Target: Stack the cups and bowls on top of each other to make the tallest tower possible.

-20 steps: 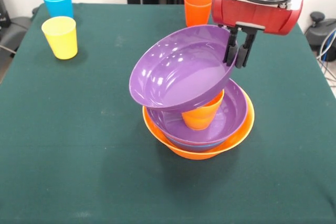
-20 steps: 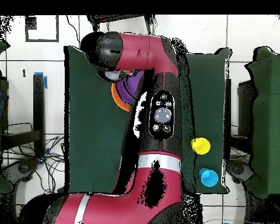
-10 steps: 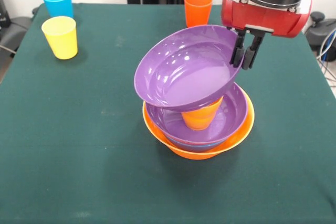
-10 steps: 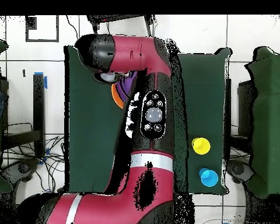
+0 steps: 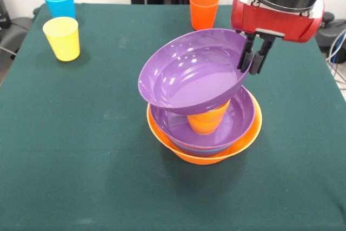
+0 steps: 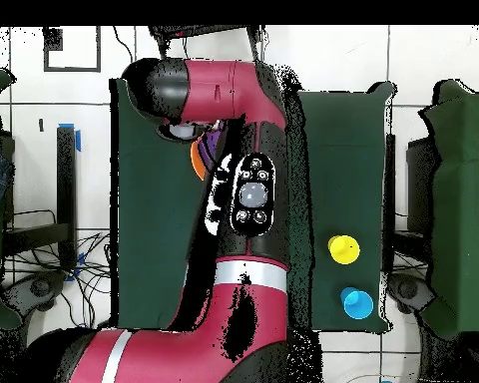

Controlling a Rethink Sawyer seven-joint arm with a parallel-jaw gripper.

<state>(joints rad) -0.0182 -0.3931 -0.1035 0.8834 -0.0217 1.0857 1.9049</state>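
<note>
Front view: hand (image 5: 254,62) grips tilted purple bowl (image 5: 192,74) by its rim.

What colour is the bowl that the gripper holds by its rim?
Purple, clearest in the front view.

Overhead, the arm (image 6: 239,199) hides most of the tower (image 6: 199,160).

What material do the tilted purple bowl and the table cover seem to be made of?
The tilted purple bowl looks like glossy hard plastic: bright highlights streak its inside. The table cover looks like matte green cloth, perhaps felt: no shine, with faint pale scuffs.
</note>
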